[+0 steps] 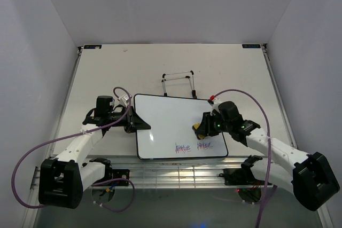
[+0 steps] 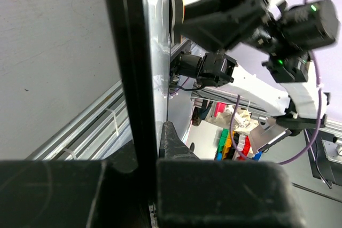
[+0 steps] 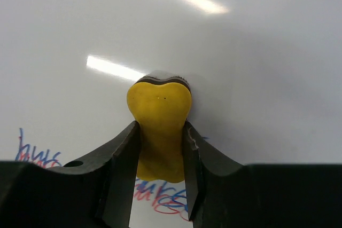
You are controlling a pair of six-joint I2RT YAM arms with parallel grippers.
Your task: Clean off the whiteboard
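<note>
The right fingers (image 3: pixel 120 169) pinch the eraser (image 3: pixel 158 116) against the whiteboard (image 1: pixel 171 118) (scribbles (image 1: pixel 192 146) nearby).

The off-white table (image 1: pixel 107 73) has metal rails along its left, right and near sides; the whiteboard (image 1: pixel 171 124) lies at its near middle, with red-blue scribbles along the board's near edge; a thin wire stand (image 1: pixel 179 83) rests at the board's far edge.
</note>
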